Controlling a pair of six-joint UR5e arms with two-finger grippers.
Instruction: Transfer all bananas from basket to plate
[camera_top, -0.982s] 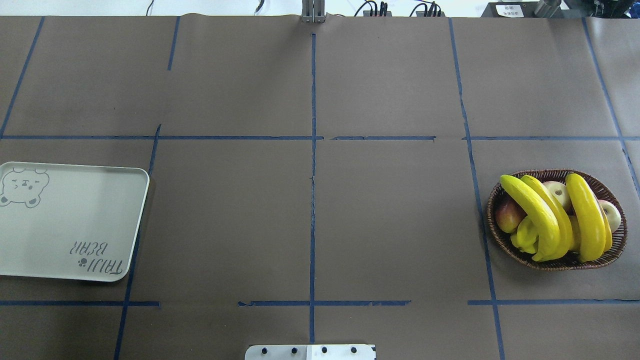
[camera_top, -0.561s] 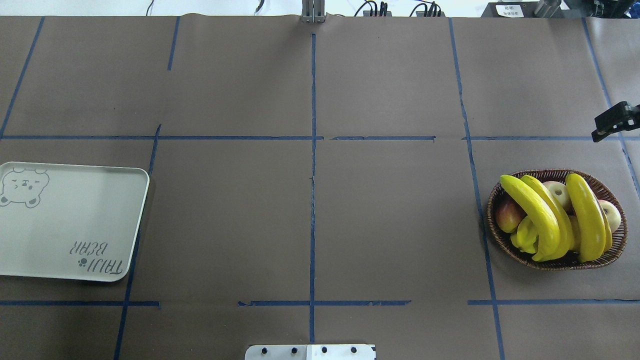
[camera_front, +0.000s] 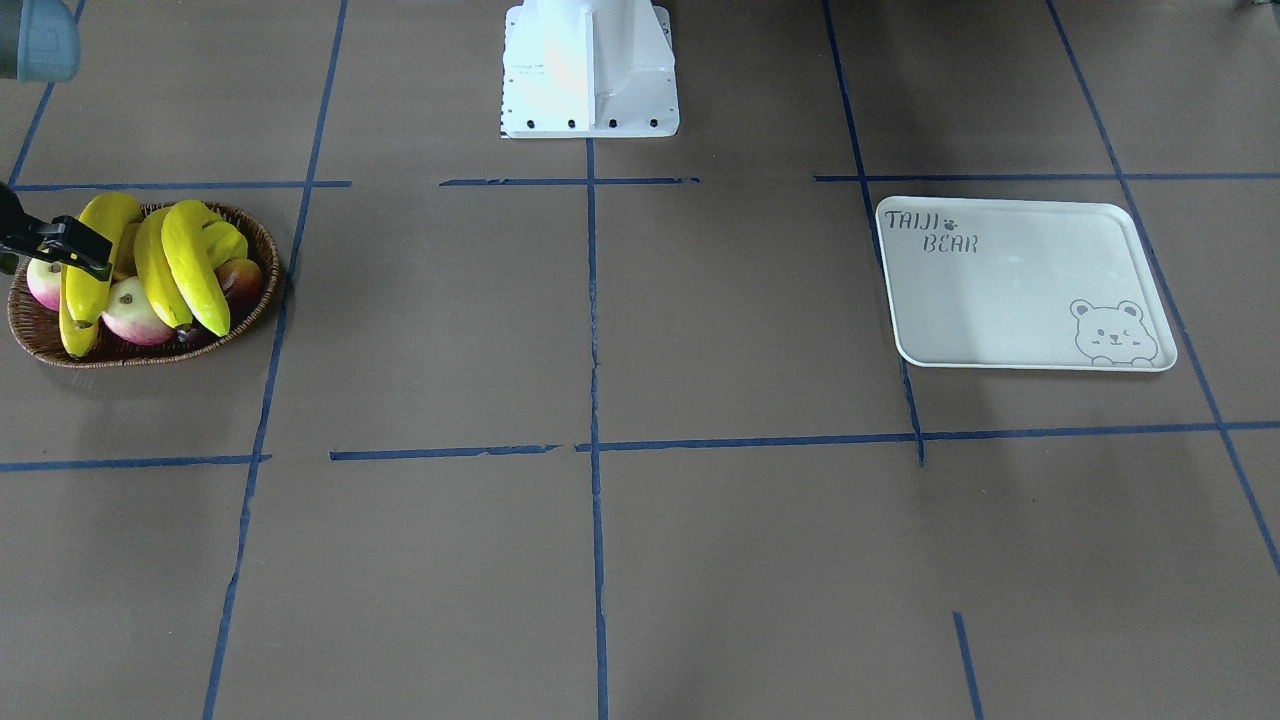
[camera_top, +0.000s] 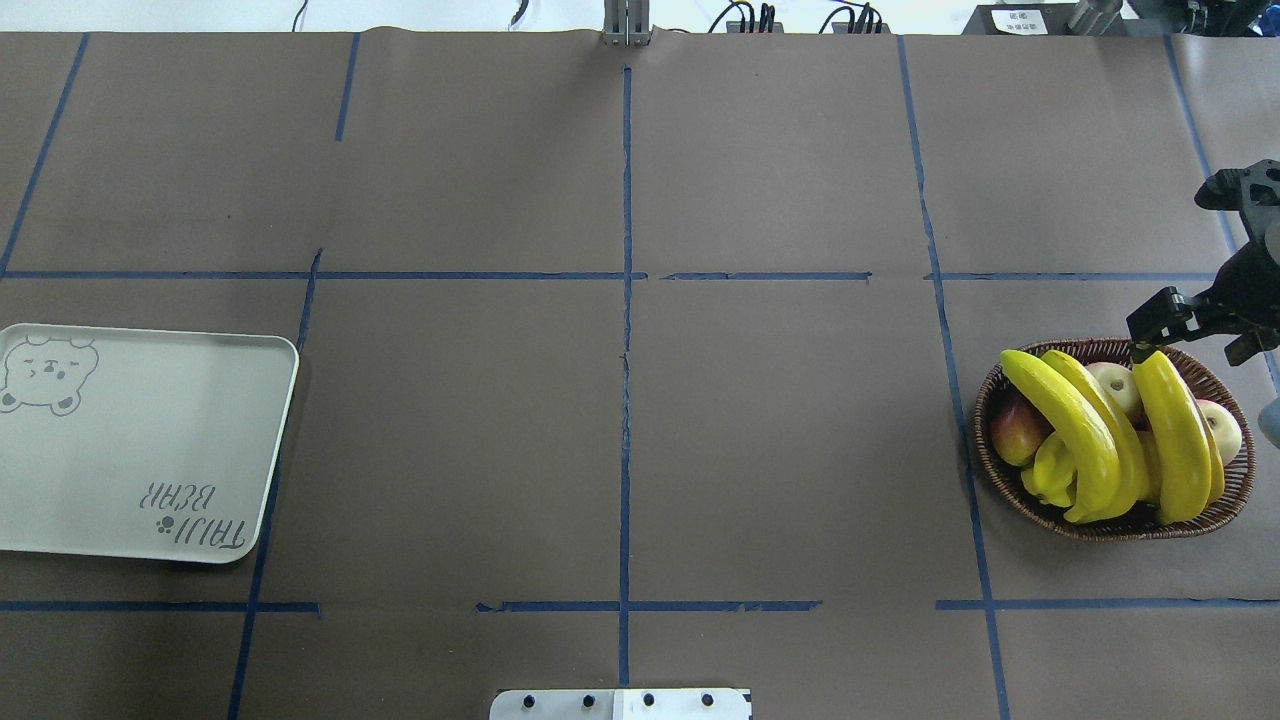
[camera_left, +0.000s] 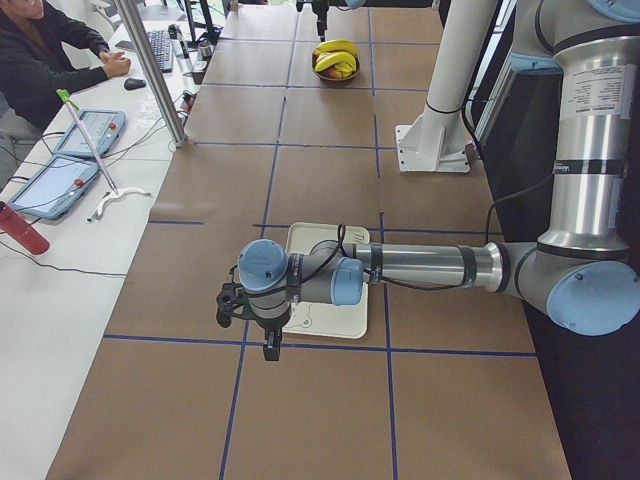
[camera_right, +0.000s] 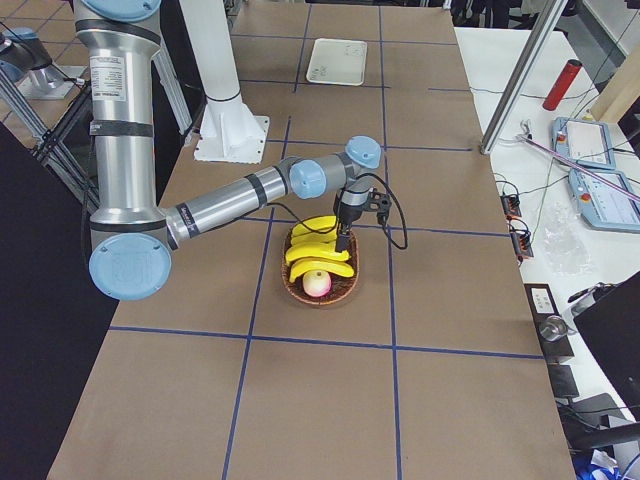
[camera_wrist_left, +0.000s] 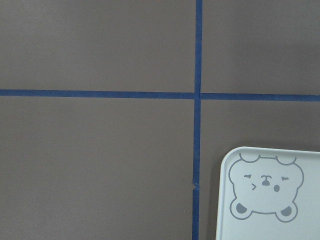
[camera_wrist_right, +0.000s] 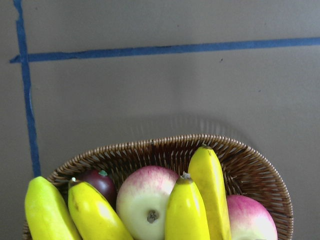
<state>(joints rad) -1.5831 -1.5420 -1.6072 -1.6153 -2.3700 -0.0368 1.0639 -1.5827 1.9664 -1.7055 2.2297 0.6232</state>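
Several bright-yellow bananas (camera_top: 1078, 432) lie across the dark wicker basket (camera_top: 1110, 530) at the table's right, on top of other fruit. They also show in the front view (camera_front: 190, 265) and in the right wrist view (camera_wrist_right: 207, 190). My right gripper (camera_top: 1200, 335) hovers open and empty over the basket's far rim (camera_wrist_right: 250, 165), above the end of the rightmost banana (camera_top: 1178, 430). The off-white plate (camera_top: 150, 440) with the bear print lies empty at the far left. My left gripper (camera_left: 247, 322) hangs beyond the plate's outer corner (camera_wrist_left: 270, 200). I cannot tell whether it is open.
Pink-and-cream apples (camera_top: 1115, 385), a small dark fruit (camera_wrist_right: 97, 182) and a ridged yellow-green fruit (camera_top: 1050, 470) share the basket. The robot's white base (camera_front: 590, 70) stands at mid-table. A metal post (camera_left: 150, 70) and an operator (camera_left: 45, 55) are at the far side.
My right gripper has come in from the right edge of the overhead view and moved nearer and lower, to the basket's far rim. The fruit and plate have not moved.
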